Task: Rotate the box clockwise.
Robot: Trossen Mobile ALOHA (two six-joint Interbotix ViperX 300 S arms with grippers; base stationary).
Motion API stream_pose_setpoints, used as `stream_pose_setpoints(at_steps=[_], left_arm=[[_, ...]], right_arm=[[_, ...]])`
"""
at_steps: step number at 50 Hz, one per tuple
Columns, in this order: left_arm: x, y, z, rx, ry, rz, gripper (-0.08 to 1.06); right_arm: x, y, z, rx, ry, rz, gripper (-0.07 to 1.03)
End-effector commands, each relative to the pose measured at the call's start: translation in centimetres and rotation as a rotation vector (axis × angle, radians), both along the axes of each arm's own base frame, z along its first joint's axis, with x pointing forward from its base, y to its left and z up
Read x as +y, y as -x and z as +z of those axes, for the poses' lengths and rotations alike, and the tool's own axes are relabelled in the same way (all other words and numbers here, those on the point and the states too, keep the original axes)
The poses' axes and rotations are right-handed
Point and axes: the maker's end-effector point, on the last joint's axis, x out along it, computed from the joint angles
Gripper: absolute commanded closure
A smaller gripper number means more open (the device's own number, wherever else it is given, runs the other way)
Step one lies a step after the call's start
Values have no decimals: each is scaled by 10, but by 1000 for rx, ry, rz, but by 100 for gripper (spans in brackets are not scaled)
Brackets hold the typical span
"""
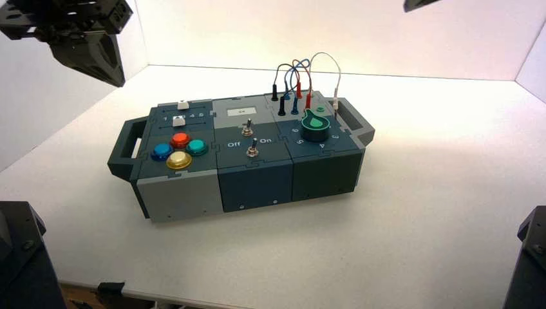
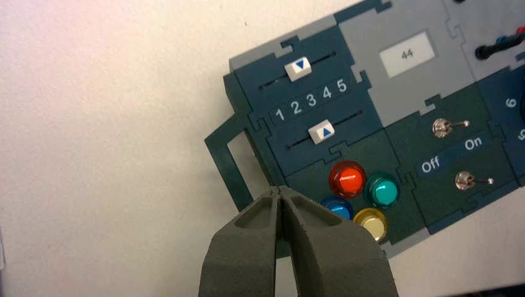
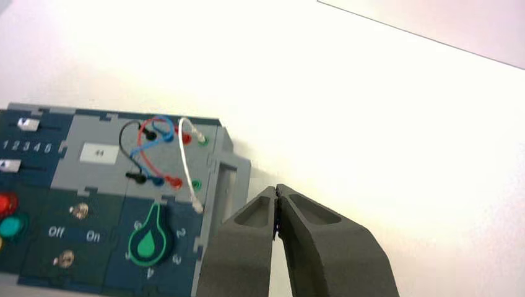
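Note:
The box (image 1: 257, 177) is a dark teal-and-grey control box on the white table, with its long side slightly slanted to me. It has a handle at its left end (image 1: 123, 147) and one at its right end (image 1: 355, 120). On top are four round buttons (image 1: 178, 149), two toggle switches (image 1: 250, 138), a green knob (image 1: 315, 124) and looped wires (image 1: 302, 77). My left gripper (image 1: 96, 55) hangs high at the upper left, shut and empty; in the left wrist view its tips (image 2: 280, 190) are above the left handle (image 2: 230, 162). My right gripper (image 3: 276, 189) is shut and empty, raised beside the right handle (image 3: 224, 179).
White walls close the table at the back and sides. Two sliders (image 2: 309, 99) sit by a scale lettered 1 to 5, and a small display (image 2: 406, 54) reads 44. The switches are lettered Off and On. Dark arm bases (image 1: 19, 257) stand at both near corners.

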Motion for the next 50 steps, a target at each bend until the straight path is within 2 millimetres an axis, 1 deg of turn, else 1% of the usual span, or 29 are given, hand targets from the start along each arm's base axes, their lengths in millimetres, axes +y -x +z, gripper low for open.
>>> stream_pose_setpoints(at_steps=[1, 8, 13, 18, 23, 31, 39, 47, 50], left_arm=[[-13, -7, 10, 16, 0, -49, 101], [-34, 1, 11, 94, -13, -138, 101], [-47, 9, 12, 147, -23, -198, 101], [-62, 22, 9, 223, -42, -266, 101], [-75, 35, 5, 281, -59, -321, 101], [-93, 52, -7, 343, -75, -380, 101], [-105, 63, -13, 378, -80, -410, 101], [-110, 72, -17, 413, -79, -422, 101], [-111, 76, -19, 428, -78, -417, 101]], right_arm=[[9, -20, 18, -36, -13, 5, 98], [14, -37, 24, -45, -10, 6, 98], [18, -49, 23, -37, -6, 7, 98], [22, -62, 17, -19, 0, 7, 98], [27, -75, 8, 6, 10, 8, 98], [34, -94, -4, 34, 20, 8, 98], [39, -110, -10, 47, 24, 8, 98], [45, -126, -18, 59, 27, 8, 98], [46, -128, -21, 67, 28, 7, 98]])
